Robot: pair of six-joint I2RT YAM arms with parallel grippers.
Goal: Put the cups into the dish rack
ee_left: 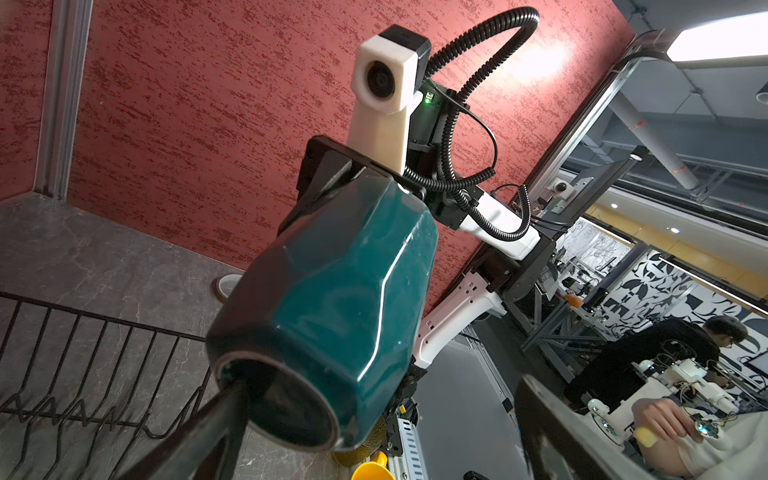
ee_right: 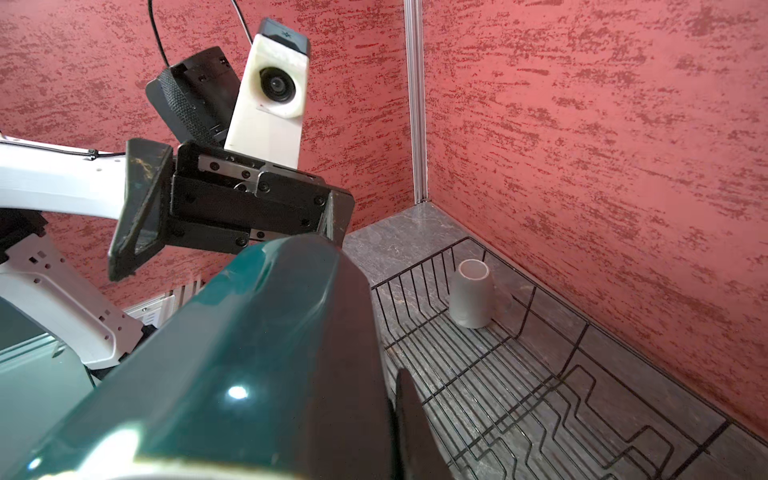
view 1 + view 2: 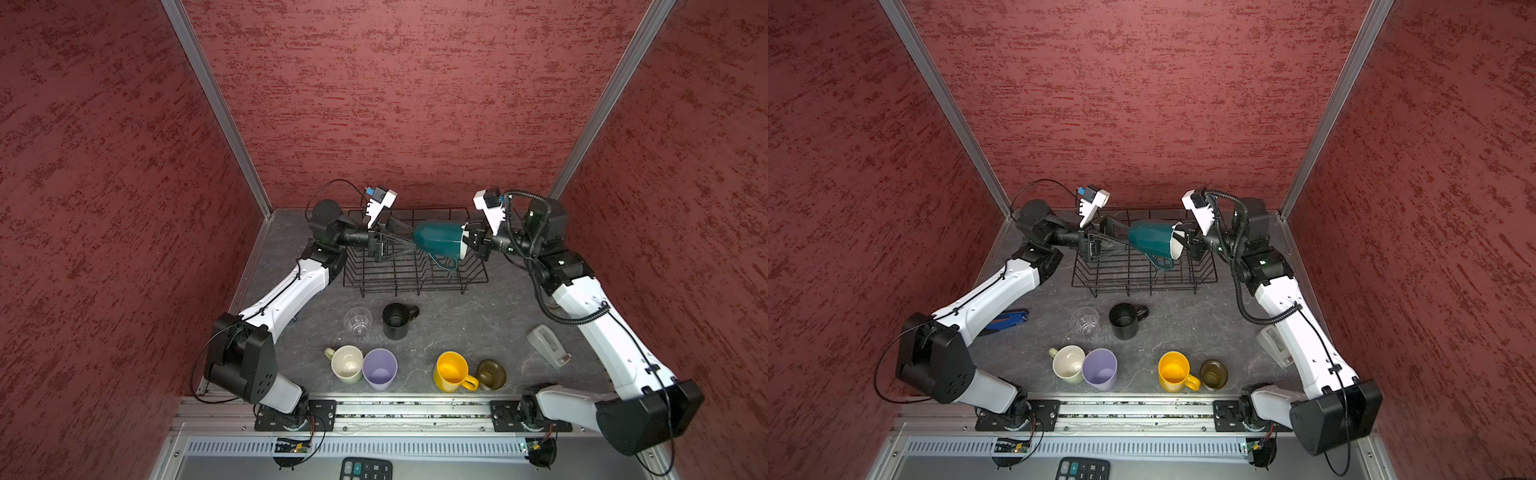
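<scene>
A teal mug (image 3: 438, 241) (image 3: 1150, 241) hangs on its side above the black wire dish rack (image 3: 415, 286), handle down. My right gripper (image 3: 469, 240) is shut on its white rim, with one finger (image 2: 409, 428) outside the wall. My left gripper (image 3: 411, 237) stands open, and the mug's base (image 1: 291, 407) lies between its spread fingers (image 1: 216, 428). A grey cup (image 2: 471, 293) stands upside down in a far corner of the rack. On the table in front stand a clear glass (image 3: 357, 322), black mug (image 3: 397, 320), pale-green mug (image 3: 347, 363), lilac tumbler (image 3: 379, 369), yellow mug (image 3: 452, 371) and brown mug (image 3: 491, 374).
A grey tape dispenser (image 3: 546, 343) lies at the right beside my right arm. A blue tool (image 3: 1007, 322) shows under my left arm in a top view. Red walls close in the back and both sides. A calculator (image 3: 365, 469) sits below the front rail.
</scene>
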